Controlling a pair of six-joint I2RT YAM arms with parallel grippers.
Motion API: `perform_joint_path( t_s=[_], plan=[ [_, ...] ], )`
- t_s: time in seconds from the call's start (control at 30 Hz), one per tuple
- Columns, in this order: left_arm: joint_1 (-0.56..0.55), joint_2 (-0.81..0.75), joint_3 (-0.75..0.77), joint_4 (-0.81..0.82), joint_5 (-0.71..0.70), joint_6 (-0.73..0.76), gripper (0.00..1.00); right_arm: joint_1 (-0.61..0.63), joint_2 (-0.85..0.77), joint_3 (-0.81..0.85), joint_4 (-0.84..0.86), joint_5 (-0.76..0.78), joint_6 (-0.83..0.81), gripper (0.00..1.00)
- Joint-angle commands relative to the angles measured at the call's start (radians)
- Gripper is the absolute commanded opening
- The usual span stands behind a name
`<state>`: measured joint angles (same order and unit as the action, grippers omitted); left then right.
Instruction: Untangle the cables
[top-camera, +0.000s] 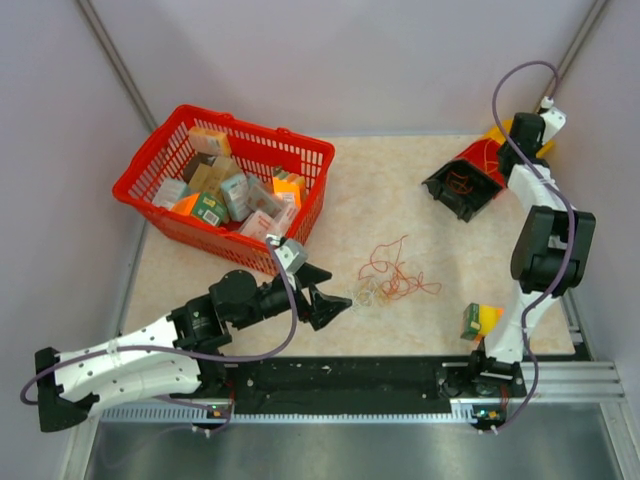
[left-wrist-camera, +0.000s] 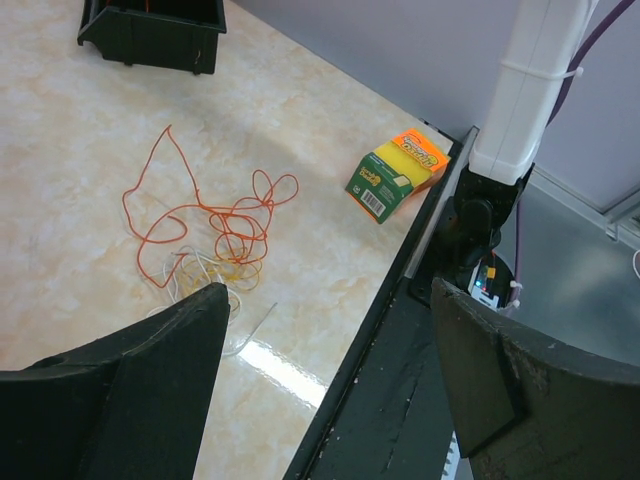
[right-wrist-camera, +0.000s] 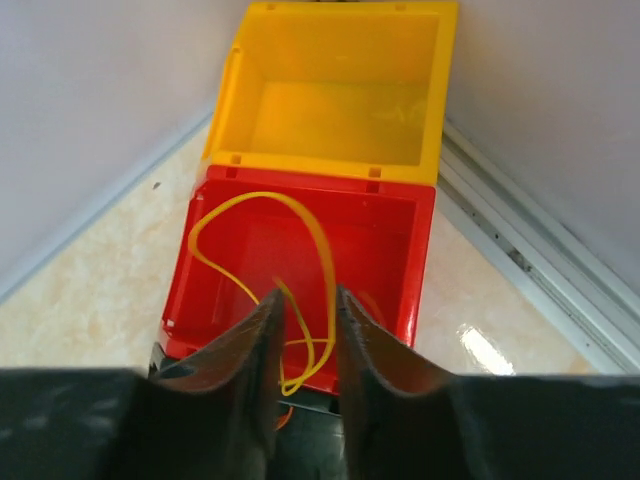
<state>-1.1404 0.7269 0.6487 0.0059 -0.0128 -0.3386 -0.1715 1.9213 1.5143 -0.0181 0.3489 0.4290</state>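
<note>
Top overhead, wrists close; left shares cables (left-wrist-camera: 232, 236)

A loose tangle of thin orange, red and whitish cables (top-camera: 397, 283) is spread flat on the worktop (top-camera: 400, 200); one yellow cable (right-wrist-camera: 322, 240) is looped inside the red bin (right-wrist-camera: 422, 270).

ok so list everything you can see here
cables: one tangle, orange, red and whitish, mid table
lone cable: one, yellow, looped in the red bin
wires: a few, orange, in the black bin
basket: one, red, far left
boxes: many, mixed colours, in the basket
bins: three in a row, far right: black bin, red bin, yellow bin
small box: one, green, yellow and orange, near right edge
left claw: one, black, wide open, beside the cables
right claw: one, black, narrowly open over the red bin, lone cable between its fingers
</note>
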Motion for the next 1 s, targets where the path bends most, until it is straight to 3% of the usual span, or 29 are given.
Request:
perform_joint_path(
  t_s=[0.0, 0.07, 0.23, 0.33, 0.5, 0.7, 0.77, 0.87, 0.97],
  plan=[
    [0.004, 0.000, 0.006, 0.040, -0.003, -0.014, 0.86, 0.003, -0.005, 0.130, -0.143, 0.001, -0.033, 0.36],
    [0.004, 0.011, 0.015, 0.043, 0.007, -0.022, 0.86, 0.007, -0.030, 0.135, -0.183, 0.008, -0.027, 0.64],
    [0.004, 0.035, 0.034, 0.048, 0.040, -0.053, 0.86, 0.021, -0.139, 0.112, -0.273, 0.003, 0.004, 0.81],
    [0.004, 0.049, 0.048, 0.040, 0.053, -0.071, 0.86, 0.036, -0.215, 0.089, -0.370, -0.071, 0.049, 0.81],
    [0.004, 0.094, 0.065, 0.017, 0.033, -0.103, 0.86, 0.165, -0.480, -0.271, -0.321, -0.208, 0.137, 0.78],
    [0.004, 0.187, 0.069, 0.009, 0.077, -0.143, 0.83, 0.556, -0.706, -0.613, -0.333, -0.168, 0.151, 0.72],
    [0.004, 0.229, 0.078, 0.002, 0.085, -0.139, 0.82, 0.618, -0.783, -0.721, -0.333, -0.182, 0.174, 0.72],
    [0.004, 0.301, 0.104, -0.001, 0.077, -0.135, 0.82, 0.629, -0.928, -0.886, -0.324, -0.244, 0.231, 0.72],
    [0.004, 0.400, 0.143, -0.041, 0.067, -0.128, 0.82, 0.629, -1.042, -0.974, -0.368, -0.213, 0.232, 0.72]
  ],
)
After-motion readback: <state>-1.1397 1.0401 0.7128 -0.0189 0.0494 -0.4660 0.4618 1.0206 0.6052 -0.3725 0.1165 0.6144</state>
